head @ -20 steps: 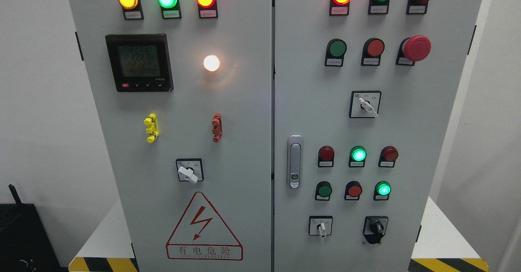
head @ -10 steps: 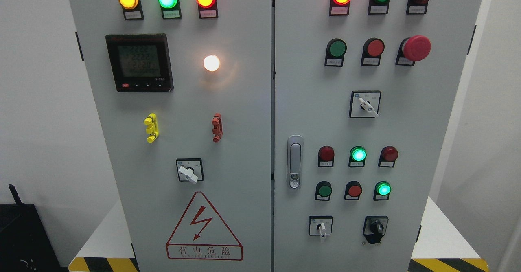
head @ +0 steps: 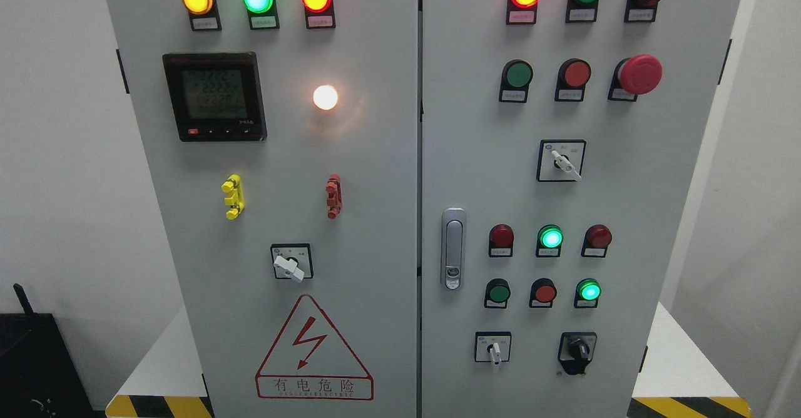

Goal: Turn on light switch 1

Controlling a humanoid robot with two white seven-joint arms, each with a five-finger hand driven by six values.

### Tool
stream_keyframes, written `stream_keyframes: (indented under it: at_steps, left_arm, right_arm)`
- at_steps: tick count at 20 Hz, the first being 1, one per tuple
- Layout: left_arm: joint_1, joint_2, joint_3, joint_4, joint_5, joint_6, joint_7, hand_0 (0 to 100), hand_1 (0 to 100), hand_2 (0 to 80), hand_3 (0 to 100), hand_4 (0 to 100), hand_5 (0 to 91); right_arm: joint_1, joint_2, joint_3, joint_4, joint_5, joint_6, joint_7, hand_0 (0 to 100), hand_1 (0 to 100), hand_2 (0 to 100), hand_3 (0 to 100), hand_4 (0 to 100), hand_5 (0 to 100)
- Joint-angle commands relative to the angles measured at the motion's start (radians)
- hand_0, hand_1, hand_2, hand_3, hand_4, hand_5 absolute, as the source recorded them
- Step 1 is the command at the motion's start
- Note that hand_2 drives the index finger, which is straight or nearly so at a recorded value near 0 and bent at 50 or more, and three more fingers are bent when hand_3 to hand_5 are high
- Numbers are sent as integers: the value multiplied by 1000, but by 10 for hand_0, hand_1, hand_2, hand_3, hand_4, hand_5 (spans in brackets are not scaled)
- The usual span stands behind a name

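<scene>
The robot's own body lies wholly outside the head view. Neither arm reaches into the picture from the lower left or lower right, so its colours, shapes, cables, screws and markings cannot be told.

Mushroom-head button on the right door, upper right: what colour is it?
Red: the mushroom-head button shows plainly in the head view.
</scene>
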Motion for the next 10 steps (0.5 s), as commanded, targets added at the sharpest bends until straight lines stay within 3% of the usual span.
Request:
stream_keyframes:
  at_steps: [1, 10]
  left_arm:
    - [-47, -27, -22, 225, -2, 30, 31, 403, 134, 0, 0, 0, 0]
    - [-67, -27, -32, 238, 0, 33, 46, 384, 102, 0, 0, 0, 0]
  right_arm:
    - [0, 0, 1, 0, 0, 0, 0, 304, 0, 0, 0, 0, 0]
    - [0, 0, 1, 0, 0, 0, 0, 304, 0, 0, 0, 0, 0]
